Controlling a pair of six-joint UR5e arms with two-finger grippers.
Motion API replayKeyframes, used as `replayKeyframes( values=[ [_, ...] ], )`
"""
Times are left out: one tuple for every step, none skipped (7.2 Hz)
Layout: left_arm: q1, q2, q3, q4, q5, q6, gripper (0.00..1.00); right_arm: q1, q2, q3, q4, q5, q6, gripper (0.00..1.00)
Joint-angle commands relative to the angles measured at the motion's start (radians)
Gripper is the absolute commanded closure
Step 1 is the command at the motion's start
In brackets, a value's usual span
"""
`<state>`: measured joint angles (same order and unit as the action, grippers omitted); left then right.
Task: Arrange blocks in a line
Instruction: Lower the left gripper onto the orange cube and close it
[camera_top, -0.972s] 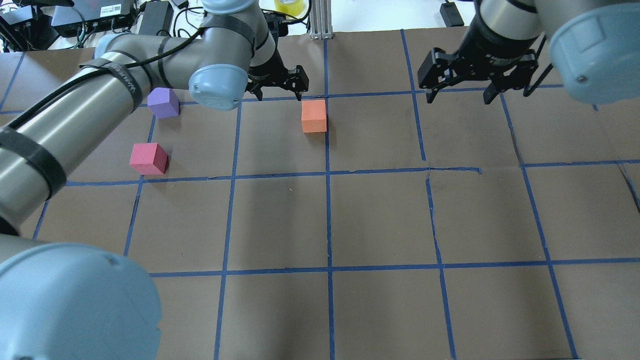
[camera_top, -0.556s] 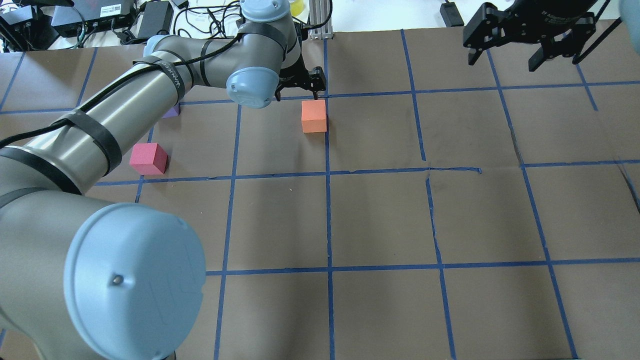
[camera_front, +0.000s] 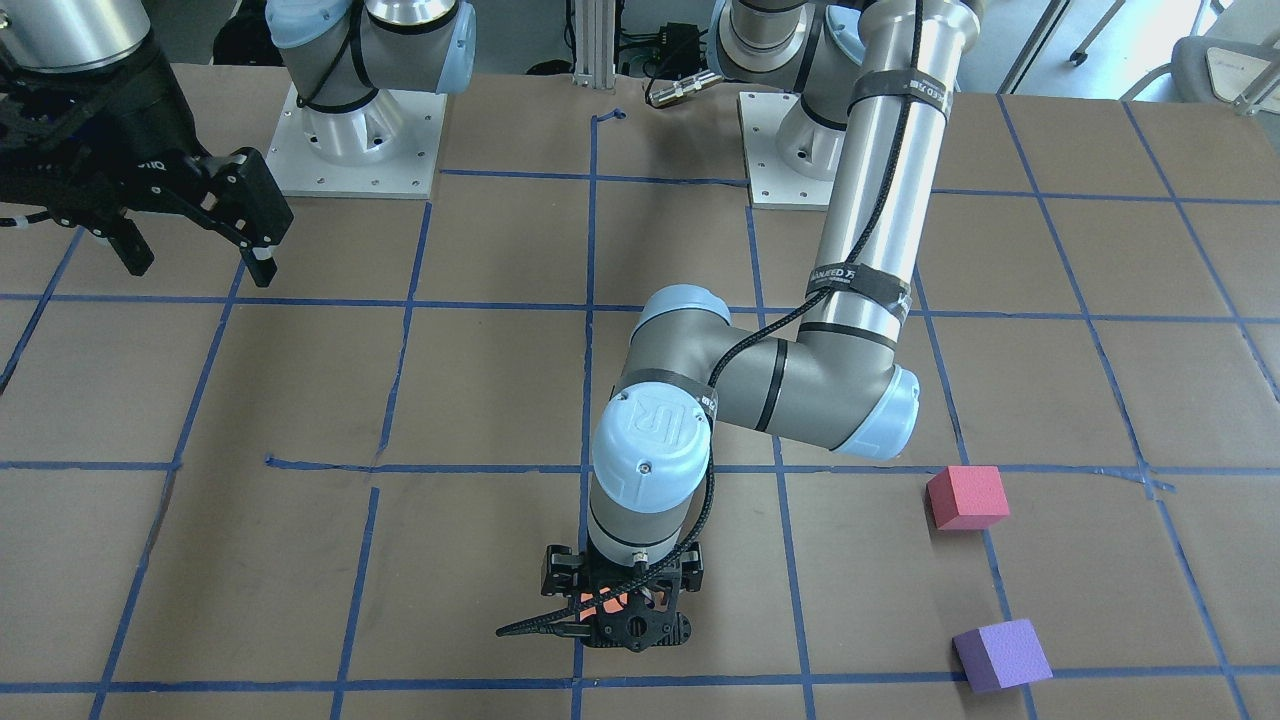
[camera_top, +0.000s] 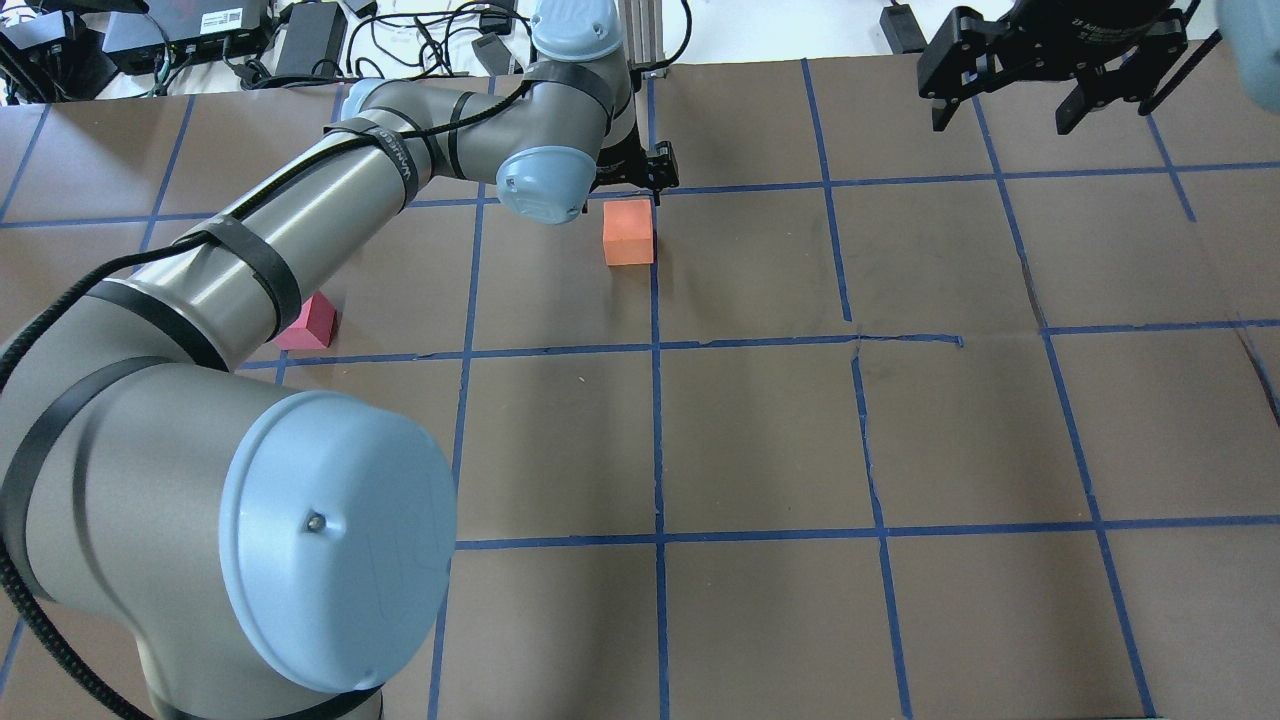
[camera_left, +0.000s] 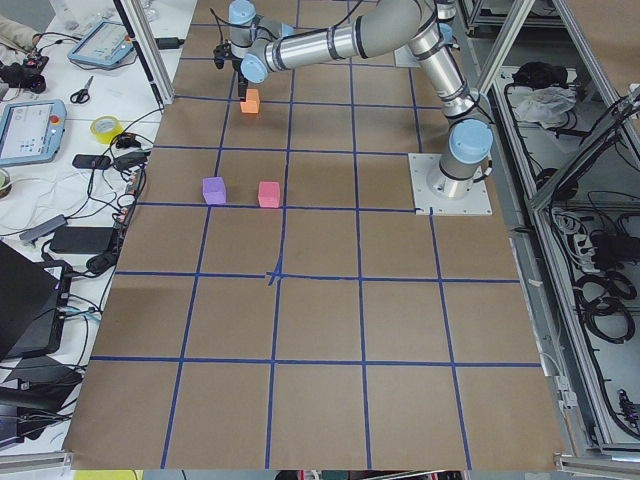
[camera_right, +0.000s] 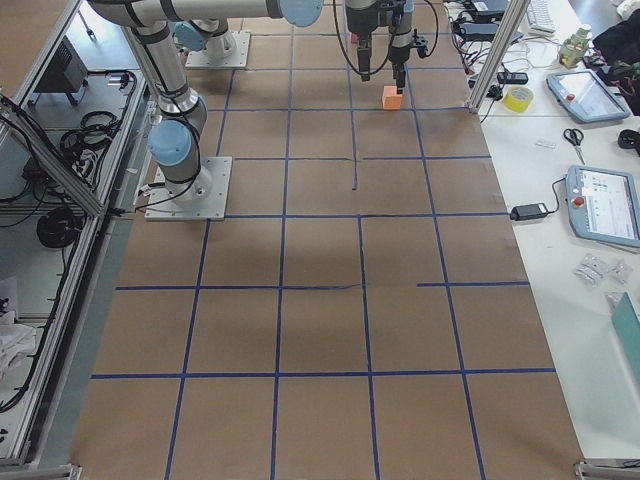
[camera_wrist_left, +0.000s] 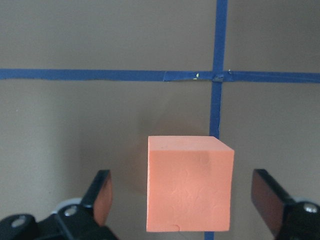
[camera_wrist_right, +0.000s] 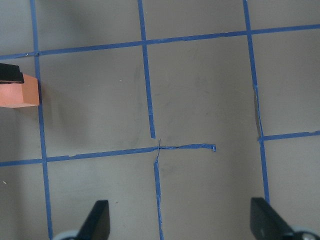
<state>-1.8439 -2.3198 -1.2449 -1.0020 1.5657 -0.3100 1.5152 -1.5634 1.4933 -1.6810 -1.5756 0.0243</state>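
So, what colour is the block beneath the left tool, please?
An orange block, clearest in the left wrist view.

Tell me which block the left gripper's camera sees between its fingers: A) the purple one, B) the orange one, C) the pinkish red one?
B: the left wrist view shows the small orange foam cube between the fingers of the open left gripper, neither touching it.

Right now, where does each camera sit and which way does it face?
Overhead: behind the robot, looking forward-down; left arm reaching orange block.
Front-facing: across the table, facing robot; both bases.
Exterior left: table's left end; left arm nearer.
Exterior right: opposite end; right arm nearer.
Left wrist: straight down; open fingers flank block.
Right wrist: down at table; fingertips below.
Both wrist views share the orange block.
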Motion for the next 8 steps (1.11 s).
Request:
replayKeyframes(
  values=[
    [-0.002,-0.023,0.001,-0.006,0.007,-0.012,0.00,0.007,0.002,0.007,0.000,0.003,-0.014,0.00],
    [-0.002,-0.033,-0.011,-0.009,-0.015,-0.020,0.00,0.007,0.005,0.007,0.000,0.002,-0.014,0.00],
    [-0.002,-0.039,-0.016,-0.007,-0.027,-0.036,0.01,0.007,0.012,0.010,-0.003,-0.004,-0.011,0.00],
    [-0.003,-0.041,-0.018,-0.007,-0.023,-0.034,0.23,0.007,0.014,0.013,-0.015,-0.007,-0.012,0.00],
    [-0.003,-0.036,-0.018,-0.007,-0.016,-0.040,0.51,0.007,0.005,0.002,-0.017,-0.009,-0.014,0.00],
    [-0.003,-0.029,-0.010,-0.007,-0.016,-0.037,0.58,0.007,0.003,0.011,-0.016,-0.011,-0.015,0.00],
    [0.000,-0.014,-0.008,-0.009,-0.016,-0.017,0.62,0.005,-0.015,0.010,0.000,-0.009,-0.015,0.00],
    [0.021,0.009,-0.011,-0.020,-0.015,0.024,0.62,0.007,-0.021,0.013,0.000,-0.007,-0.014,0.00]
  ],
)
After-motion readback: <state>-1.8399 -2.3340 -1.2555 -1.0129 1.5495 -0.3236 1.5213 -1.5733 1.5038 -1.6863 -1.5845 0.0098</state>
